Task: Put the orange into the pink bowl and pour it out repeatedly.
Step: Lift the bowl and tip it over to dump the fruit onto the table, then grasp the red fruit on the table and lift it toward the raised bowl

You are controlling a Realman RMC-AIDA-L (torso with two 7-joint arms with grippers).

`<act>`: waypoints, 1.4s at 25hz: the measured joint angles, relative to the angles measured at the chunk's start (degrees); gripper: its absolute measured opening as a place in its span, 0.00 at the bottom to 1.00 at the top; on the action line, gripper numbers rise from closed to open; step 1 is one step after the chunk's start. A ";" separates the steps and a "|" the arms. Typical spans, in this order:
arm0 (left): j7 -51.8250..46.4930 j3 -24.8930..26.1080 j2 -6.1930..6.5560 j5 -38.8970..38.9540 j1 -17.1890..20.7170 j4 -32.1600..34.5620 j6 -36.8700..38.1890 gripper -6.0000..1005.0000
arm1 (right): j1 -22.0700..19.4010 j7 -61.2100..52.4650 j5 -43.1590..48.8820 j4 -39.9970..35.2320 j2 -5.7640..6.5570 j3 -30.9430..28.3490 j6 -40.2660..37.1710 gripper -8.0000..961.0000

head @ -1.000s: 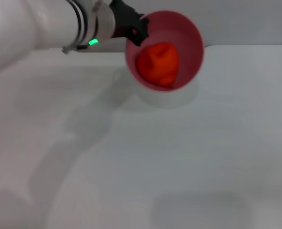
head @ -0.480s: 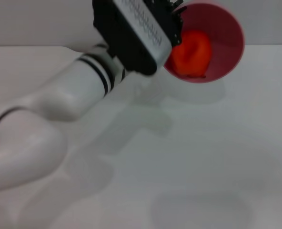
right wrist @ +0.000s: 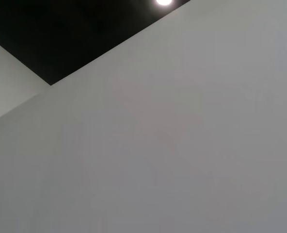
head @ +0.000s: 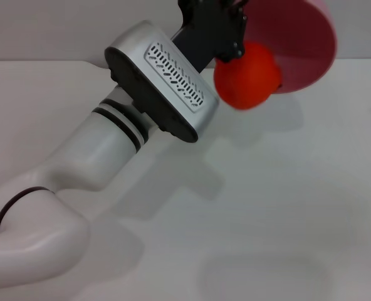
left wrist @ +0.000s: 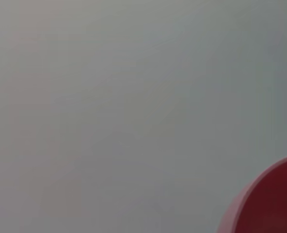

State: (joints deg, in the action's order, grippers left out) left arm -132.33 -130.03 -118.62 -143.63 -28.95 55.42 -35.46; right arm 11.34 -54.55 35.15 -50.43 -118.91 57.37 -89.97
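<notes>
white surface (head: pixel 267 207) below; left arm reaches up and across it, left gripper (head: pixel 226 28) jaws clamped on rim of pink bowl (head: pixel 295 44), bowl raised and tipped steeply; orange (head: pixel 247 75) at bowl's lower lip, above the surface

A curved edge of the smooth, deep pink plastic bowl (left wrist: pixel 272 201) fills only one corner of the left wrist view, its rim a slightly paler pink arc, and behind it lies a plain, featureless pale grey surface (left wrist: pixel 124 107).
</notes>
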 joint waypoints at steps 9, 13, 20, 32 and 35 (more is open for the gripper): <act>0.03 0.24 0.07 0.15 -0.12 -0.08 0.50 0.04 | 0.58 -0.02 0.05 0.49 -0.08 0.65 0.07 0.54; -1.34 1.44 0.11 0.42 -0.51 0.26 3.18 0.04 | 0.60 -0.03 -0.05 1.31 -0.15 0.71 -0.34 0.54; -13.98 16.63 0.05 1.60 -8.82 2.17 33.39 0.04 | 0.66 -0.03 -0.11 3.69 -0.19 1.74 -1.38 0.54; -6.87 60.21 1.82 0.01 -24.06 0.79 92.05 0.04 | 4.03 -13.26 19.74 0.33 0.48 3.03 2.88 0.54; -5.39 67.33 3.75 -2.26 -24.22 1.33 98.91 0.04 | 5.28 -24.01 33.82 -7.53 0.53 3.02 6.24 0.54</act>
State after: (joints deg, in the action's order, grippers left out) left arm -137.72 -62.70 -114.87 -145.90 -53.17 56.75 63.45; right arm 16.62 -78.57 68.98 -57.96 -118.38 60.38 -83.73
